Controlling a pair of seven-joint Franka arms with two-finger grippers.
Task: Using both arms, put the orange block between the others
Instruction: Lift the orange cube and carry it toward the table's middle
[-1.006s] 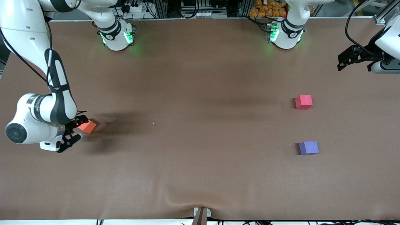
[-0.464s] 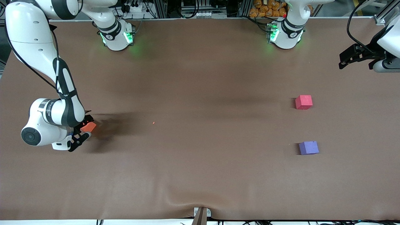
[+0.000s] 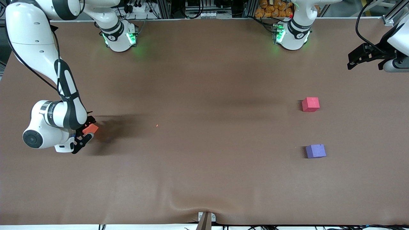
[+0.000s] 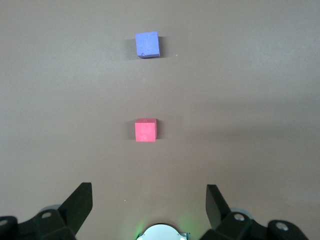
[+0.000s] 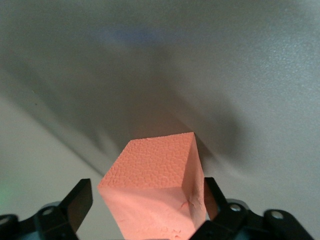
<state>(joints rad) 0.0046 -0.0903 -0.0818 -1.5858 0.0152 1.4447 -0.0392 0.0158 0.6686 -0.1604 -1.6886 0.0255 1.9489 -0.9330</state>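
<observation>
The orange block sits on the table at the right arm's end. My right gripper is down around it, open. In the right wrist view the orange block fills the space between the fingers of the right gripper: one finger touches a side face, the other stands a little off. The pinkish-red cube and the purple-blue cube rest apart at the left arm's end, the purple-blue one nearer the front camera. My left gripper hangs open and empty over that table end. The left wrist view shows the left gripper, the pinkish-red cube and the purple-blue cube.
The brown table cover has a wrinkle near its front edge at the middle. A tiny orange speck lies toward the table's middle. The arms' green-lit bases stand along the table's edge farthest from the front camera.
My right gripper slid in over the orange block until its fingers straddled it, and its jaws are still fully open. The left gripper drifted a little toward the table's corner.
</observation>
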